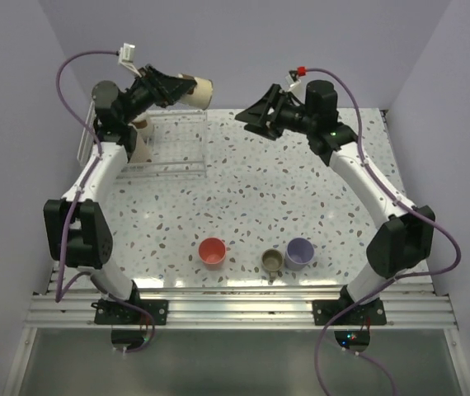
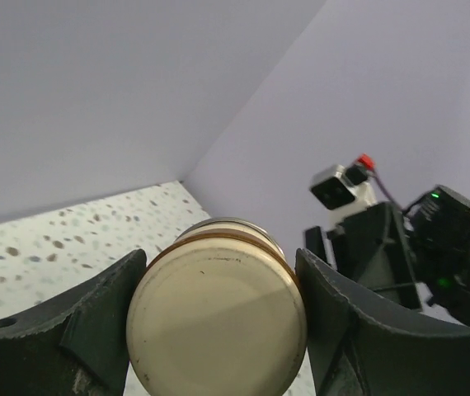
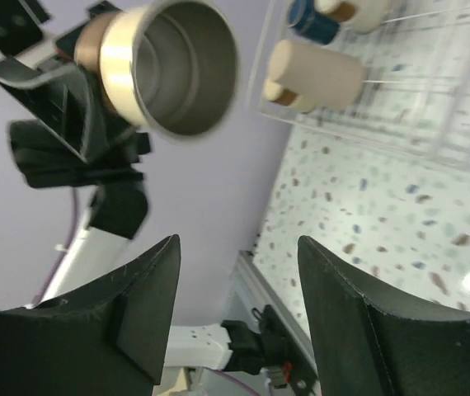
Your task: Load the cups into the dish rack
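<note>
I'm holding the beige cup (image 1: 200,92) on its side, clamped across its body by the left gripper (image 1: 179,89) and raised near the far end of the dish rack (image 1: 173,157). I judge that height is letting me clear the rails before lowering it. The right gripper (image 1: 247,117) is hovering wide open and empty, apart from the rack, while the red cup (image 1: 212,251), olive cup (image 1: 272,261) and lavender cup (image 1: 300,252) are waiting at the near edge of the table (image 1: 301,190).

beige cup (image 3: 181,70) smooth, metal-lined; rack (image 1: 173,165) thin wire.

Both arms high, left gripper (image 1: 187,89) tight around a beige cup (image 1: 201,93), right gripper (image 1: 246,121) spread wide, empty.
</note>
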Tool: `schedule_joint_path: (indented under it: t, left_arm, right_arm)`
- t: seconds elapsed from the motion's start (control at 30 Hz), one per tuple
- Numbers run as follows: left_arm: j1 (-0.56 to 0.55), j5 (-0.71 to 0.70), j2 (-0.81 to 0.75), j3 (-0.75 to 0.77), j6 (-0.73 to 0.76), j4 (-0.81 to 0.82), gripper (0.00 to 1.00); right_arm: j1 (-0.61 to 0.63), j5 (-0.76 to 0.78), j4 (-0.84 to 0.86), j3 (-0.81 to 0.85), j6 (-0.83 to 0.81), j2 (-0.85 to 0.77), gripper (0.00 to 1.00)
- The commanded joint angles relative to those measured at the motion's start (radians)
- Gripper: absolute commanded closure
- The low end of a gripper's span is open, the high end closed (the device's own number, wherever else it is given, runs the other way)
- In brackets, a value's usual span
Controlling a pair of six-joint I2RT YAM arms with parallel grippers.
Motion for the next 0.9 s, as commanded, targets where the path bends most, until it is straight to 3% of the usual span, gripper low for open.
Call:
schedule_joint_path:
  t: [0.0, 0.23, 0.43, 0.7, 0.87]
  left_arm:
    - [0.024, -0.057, 0.053, 0.188, 0.364, -0.434, 1.00]
    - [0.027, -0.242, 0.280, 0.538, 0.612, -0.850, 1.00]
    - [0.026, -0.416, 0.449, 0.767, 0.753, -1.058, 1.00]
    - [0.024, -0.536, 0.553, 0.808, 0.867, -1.077, 1.00]
    - [0.005, -0.629, 0.605, 0.833, 0.913, -1.073, 1.00]
  right_arm:
    - [-0.045, 0.038, -0.185, -0.035, -0.153, -0.134, 0.37]
    - [-0.061, 0.092, -0.355, -0.078, -0.294, -0.219, 0.40]
    - [-0.064, 0.104, -0.421, -0.112, -0.358, -0.243, 0.42]
    - [-0.062, 0.129, -0.475, -0.114, -0.418, -0.249, 0.32]
    - [-0.062, 0.146, -0.492, -0.104, -0.443, -0.237, 0.13]
